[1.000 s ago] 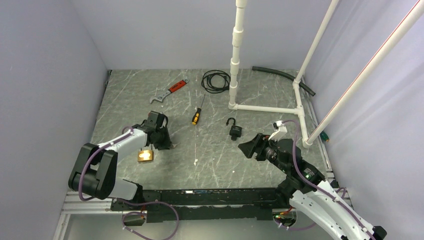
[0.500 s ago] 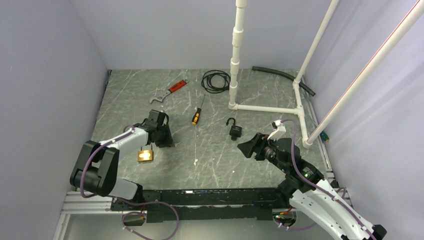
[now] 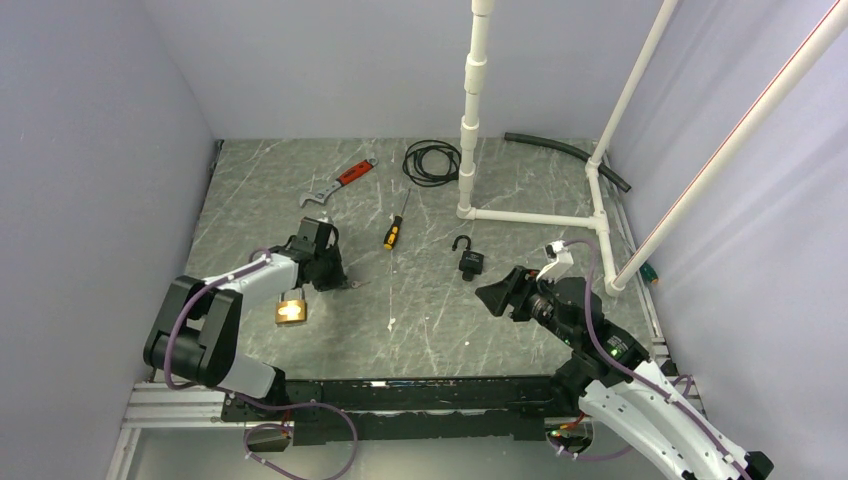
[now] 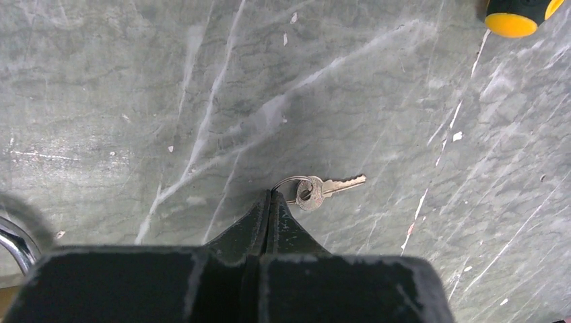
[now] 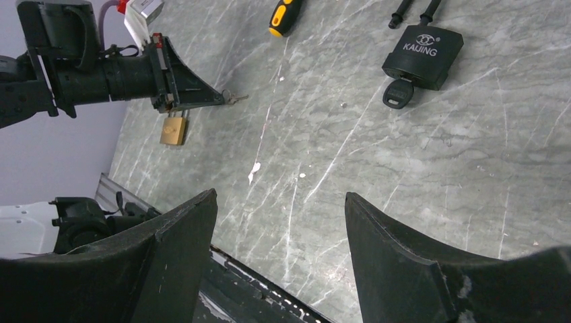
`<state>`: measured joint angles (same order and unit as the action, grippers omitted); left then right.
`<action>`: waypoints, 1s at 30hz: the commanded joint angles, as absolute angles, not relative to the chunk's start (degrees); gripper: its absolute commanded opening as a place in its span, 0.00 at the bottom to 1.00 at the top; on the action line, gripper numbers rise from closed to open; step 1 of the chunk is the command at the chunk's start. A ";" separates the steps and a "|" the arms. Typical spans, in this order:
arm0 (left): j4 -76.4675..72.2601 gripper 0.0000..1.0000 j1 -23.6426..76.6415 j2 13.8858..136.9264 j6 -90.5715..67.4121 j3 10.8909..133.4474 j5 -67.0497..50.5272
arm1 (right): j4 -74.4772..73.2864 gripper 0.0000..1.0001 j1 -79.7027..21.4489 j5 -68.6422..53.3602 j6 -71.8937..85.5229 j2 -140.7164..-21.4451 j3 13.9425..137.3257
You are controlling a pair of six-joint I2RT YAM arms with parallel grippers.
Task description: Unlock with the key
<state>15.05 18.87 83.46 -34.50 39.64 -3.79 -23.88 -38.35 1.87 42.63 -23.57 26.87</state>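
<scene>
The left pincer [image 4: 269, 198] is resting closed at the key [image 4: 328, 186] ring, grip unclear; the right pincer [image 5: 279, 202] is gaping empty. The key is looking light, stiff and slippery, so its round head is offering the best hold.

Table top [image 3: 300, 190]: grey-green marbled surface, pale veins, white flecks.
Back wall [image 3: 330, 60], left wall [image 3: 90, 150], right wall [image 3: 770, 260]: plain pale lavender.
White PVC pipe frame [image 3: 470, 110]: upright on the table, rear right.
Light: soft, even, faint shadows.
</scene>
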 commanded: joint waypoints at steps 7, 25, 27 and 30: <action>20.25 0.00 24.13 75.84 -40.41 37.28 -3.92 | -21.76 0.72 -38.41 1.96 43.09 -22.90 25.69; 31.37 0.05 42.38 70.20 -54.46 37.30 6.23 | -24.13 0.72 -38.41 2.80 43.09 -20.97 25.49; 33.99 0.15 44.67 69.39 -56.00 37.59 8.17 | -24.17 0.72 -38.41 2.79 43.07 -20.89 25.49; 35.54 0.49 46.35 67.72 -56.63 37.09 9.76 | -23.79 0.72 -38.41 2.66 43.15 -20.96 25.33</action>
